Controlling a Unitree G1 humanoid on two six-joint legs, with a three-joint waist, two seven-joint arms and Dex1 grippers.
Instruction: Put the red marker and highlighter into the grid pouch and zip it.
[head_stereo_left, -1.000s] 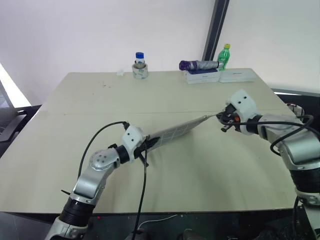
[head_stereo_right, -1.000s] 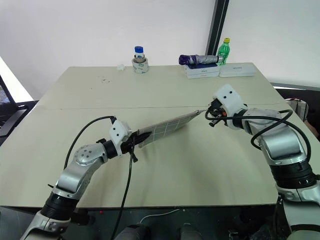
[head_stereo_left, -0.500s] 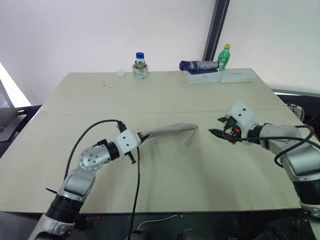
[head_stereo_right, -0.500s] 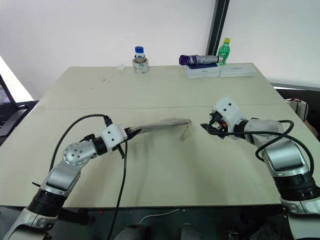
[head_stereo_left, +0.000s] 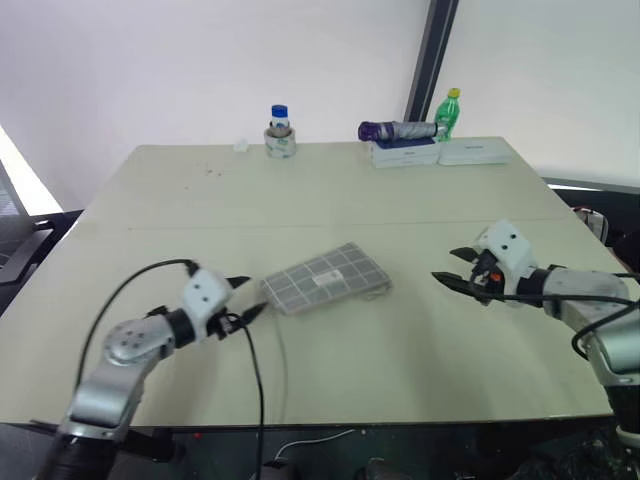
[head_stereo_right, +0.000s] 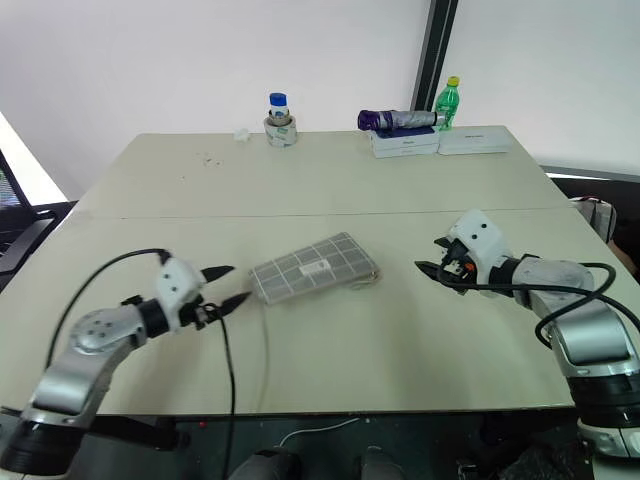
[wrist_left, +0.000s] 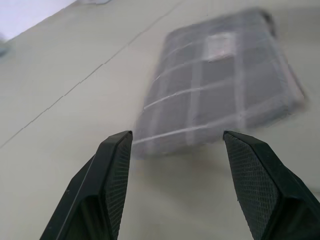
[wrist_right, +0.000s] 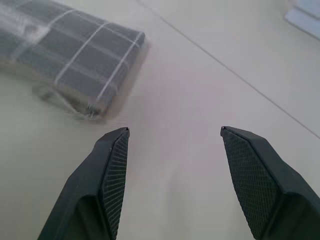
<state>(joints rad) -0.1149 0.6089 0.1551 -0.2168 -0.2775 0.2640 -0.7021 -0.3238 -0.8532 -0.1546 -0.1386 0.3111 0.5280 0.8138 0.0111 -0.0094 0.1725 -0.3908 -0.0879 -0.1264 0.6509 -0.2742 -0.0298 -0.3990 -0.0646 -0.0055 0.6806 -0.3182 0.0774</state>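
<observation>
The grid pouch (head_stereo_left: 325, 279) lies flat on the table, grey with white lines and a small white label, and nothing is touching it. My left gripper (head_stereo_left: 250, 297) hovers just left of its near end, open, with nothing between the fingers. The left wrist view shows the pouch (wrist_left: 225, 90) ahead of the spread fingers (wrist_left: 112, 170). My right gripper (head_stereo_left: 446, 264) stands open to the right of the pouch, pointing toward it across a gap, and the pouch's corner (wrist_right: 75, 55) lies beyond its fingers (wrist_right: 112, 165). The red marker and the highlighter are out of view.
Along the table's far edge stand a blue-capped bottle on a tape roll (head_stereo_left: 280, 132), a purple folded umbrella (head_stereo_left: 398, 130) on white boxes (head_stereo_left: 440, 152) and a green bottle (head_stereo_left: 450, 112). A seam (head_stereo_left: 200, 228) crosses the table behind the pouch.
Both grippers held the pouch stretched in the air; both have opened and let go. The pouch has dropped flat onto the table. The left arm drew back to the left, the right lowered and pulled back.
</observation>
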